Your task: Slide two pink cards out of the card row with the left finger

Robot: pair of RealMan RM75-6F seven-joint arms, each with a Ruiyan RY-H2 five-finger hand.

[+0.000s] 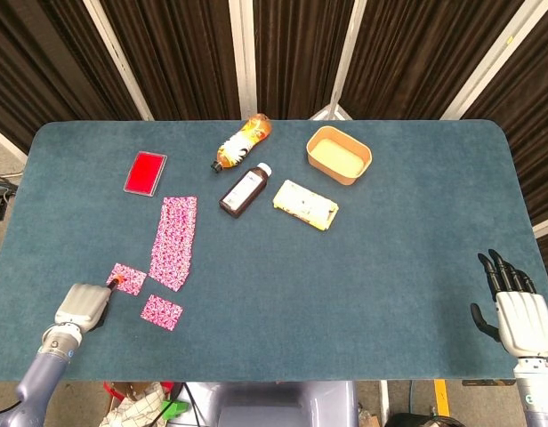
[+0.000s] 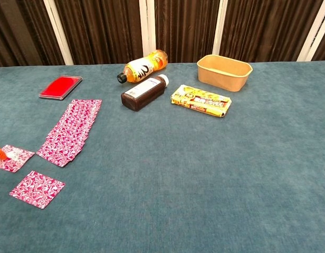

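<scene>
The card row point(image 1: 173, 242) runs lengthwise from near the red box point(image 1: 146, 173) toward the robot, on a blue-green surface point(image 1: 363, 267) backed by dark curtains. Two pink cards lie apart from the row's near end: one card point(image 1: 128, 278) to its left, another card point(image 1: 161, 311) nearer the robot. The left hand point(image 1: 81, 307) has its fingers curled, one orange-tipped finger point(image 1: 115, 282) extended and touching the left card's edge. The right hand point(image 1: 516, 311) rests with fingers spread, holding nothing.
</scene>
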